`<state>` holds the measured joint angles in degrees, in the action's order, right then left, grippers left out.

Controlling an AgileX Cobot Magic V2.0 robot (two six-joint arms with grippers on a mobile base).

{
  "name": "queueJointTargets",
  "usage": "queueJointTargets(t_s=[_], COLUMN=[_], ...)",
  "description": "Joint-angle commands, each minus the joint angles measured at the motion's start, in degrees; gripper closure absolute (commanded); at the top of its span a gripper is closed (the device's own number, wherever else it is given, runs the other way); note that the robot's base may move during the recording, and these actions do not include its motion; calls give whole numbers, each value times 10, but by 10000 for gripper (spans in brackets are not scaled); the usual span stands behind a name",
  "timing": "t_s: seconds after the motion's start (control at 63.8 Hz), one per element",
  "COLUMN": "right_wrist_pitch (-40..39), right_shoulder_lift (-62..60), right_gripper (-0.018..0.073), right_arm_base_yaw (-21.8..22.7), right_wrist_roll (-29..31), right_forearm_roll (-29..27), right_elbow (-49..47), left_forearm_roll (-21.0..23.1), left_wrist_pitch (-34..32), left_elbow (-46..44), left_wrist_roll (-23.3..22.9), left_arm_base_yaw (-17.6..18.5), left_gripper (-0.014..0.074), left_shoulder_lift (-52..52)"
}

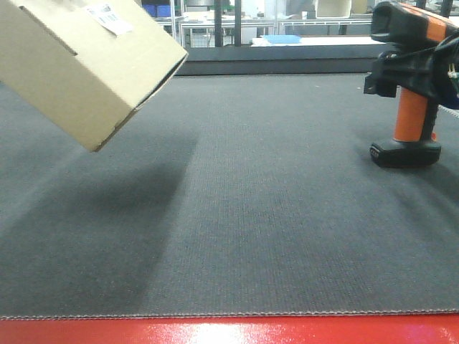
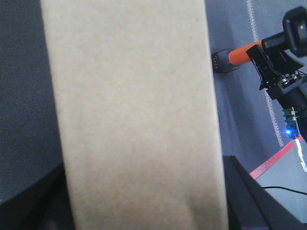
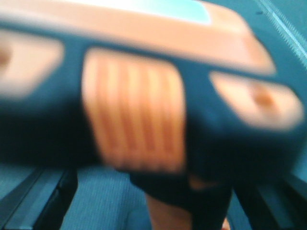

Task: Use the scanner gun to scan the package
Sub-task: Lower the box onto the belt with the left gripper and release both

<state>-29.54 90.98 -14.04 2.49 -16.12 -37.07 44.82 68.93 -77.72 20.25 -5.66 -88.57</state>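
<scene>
One tan package (image 1: 86,64), tilted in air over desk (image 1: 272,201), well left of scanner gun (image 1: 414,118), clamped in left end effector (image 2: 139,196). Scanner gun's handle between open fingers of right end effector (image 1: 401,75). Probably light, stiff cardboard; safest held across opposite sides.

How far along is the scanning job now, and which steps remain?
Done: the package is up off the mat, tilted, held by the left gripper, with its barcode label on the upper face. In hand: the right gripper appears open around the scanner gun, whose base looks to rest on the mat. Left: raise the scanner gun, aim at the label, scan.
</scene>
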Motion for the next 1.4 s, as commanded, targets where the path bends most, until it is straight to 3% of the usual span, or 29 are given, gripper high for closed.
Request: queueJointTargets(t_s=[0.0,0.439,0.627,0.753,0.878,1.067,1.176,1.38], right_wrist_pitch=[24,111,166,174,184,232,256,283], right_shoulder_lift=[-14,-49,-76,-103,-141,-203,-243,-323], right_gripper=[-10,-10,-10,-10,-10,2,122,583], right_arm_base_yaw=[3,3,3,3,3,3,3,3], right_wrist_roll=[12,30,31,31,31,31,31,31], right_forearm_roll=[5,-9,-9,-9,-9,5,6,16], right_elbow=[-1,-1,1,15,36,45,45,45], left_forearm_roll=[14,13,-21,-65,-126,-278,-353,-424], left_wrist_pitch=[2,2,2,2,1,4,3,-35], left_elbow=[-2,-2,-3,-15,-42,-92,-101,-98], left_wrist_roll=[2,2,2,-1,-37,-101,-120,-130], left_arm_base_yaw=[2,2,2,2,2,2,2,2], left_gripper=[708,708,708,708,708,708,708,708], left_shoulder_lift=[7,7,7,7,7,7,7,1])
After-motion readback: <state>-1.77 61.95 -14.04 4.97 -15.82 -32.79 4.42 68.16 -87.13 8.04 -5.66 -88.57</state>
